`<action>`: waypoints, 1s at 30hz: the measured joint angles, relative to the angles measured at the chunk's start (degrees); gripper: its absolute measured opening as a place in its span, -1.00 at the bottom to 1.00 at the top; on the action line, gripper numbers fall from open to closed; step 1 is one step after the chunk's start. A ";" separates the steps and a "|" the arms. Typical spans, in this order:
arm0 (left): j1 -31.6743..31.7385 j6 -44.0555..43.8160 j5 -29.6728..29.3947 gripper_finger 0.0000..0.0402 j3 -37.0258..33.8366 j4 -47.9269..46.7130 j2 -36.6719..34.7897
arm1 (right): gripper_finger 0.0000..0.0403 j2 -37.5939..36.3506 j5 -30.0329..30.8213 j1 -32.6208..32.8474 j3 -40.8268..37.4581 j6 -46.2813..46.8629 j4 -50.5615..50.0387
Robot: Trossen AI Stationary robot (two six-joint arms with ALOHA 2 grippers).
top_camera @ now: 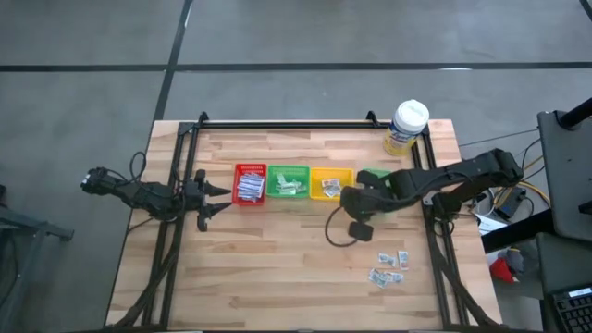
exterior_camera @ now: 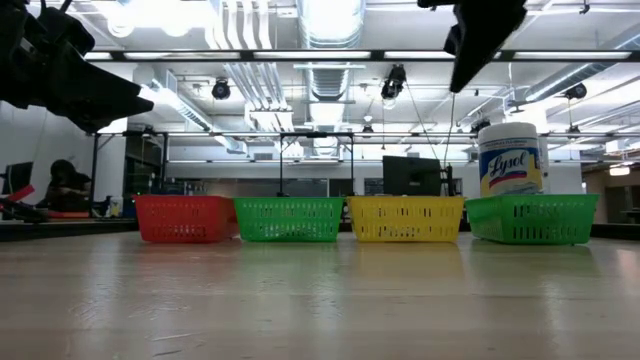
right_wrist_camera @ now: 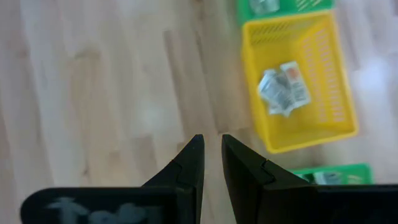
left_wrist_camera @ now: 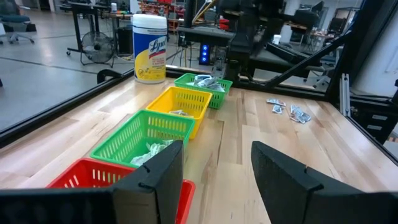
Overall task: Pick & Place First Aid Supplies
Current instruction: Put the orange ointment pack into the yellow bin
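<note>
Loose packets (top_camera: 388,265) scattered, no common axis; right tool (right_wrist_camera: 211,146) nearly closed, most likely on a packet; left tool (left_wrist_camera: 217,165) wide, empty.

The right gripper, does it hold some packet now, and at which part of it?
Most likely a packet is held, but at which part can't be seen. The right gripper hangs over bare wood beside the yellow tray, its fingers nearly together with a small gap between them.

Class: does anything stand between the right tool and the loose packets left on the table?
Nothing visible does. The right tool hangs over bare wood, and the loose packets lie apart with only bare table between.
</note>
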 joint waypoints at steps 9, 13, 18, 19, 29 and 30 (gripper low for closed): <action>0.00 -0.53 0.02 -0.06 0.00 0.37 0.00 | -0.73 -0.02 -2.56 6.50 -1.74 5.36 -2.30; 0.01 -0.55 0.02 -0.06 0.00 0.39 0.00 | -0.73 -0.02 -4.50 9.66 -2.84 8.67 -2.35; 0.01 -0.59 0.02 -0.06 0.00 0.39 0.00 | -0.73 -0.02 -7.78 13.15 -4.26 13.87 -2.26; 0.00 -0.59 0.02 -0.06 0.00 0.39 0.00 | -0.73 -0.02 -8.50 13.82 -4.64 15.15 -2.23; 0.00 -0.66 0.02 -0.06 0.00 0.39 0.00 | -0.73 -0.02 -18.28 18.90 -12.28 29.37 -2.19; 0.01 -0.66 0.02 -0.06 0.00 0.42 0.00 | -0.73 -0.02 -18.47 19.28 -13.10 30.06 -2.07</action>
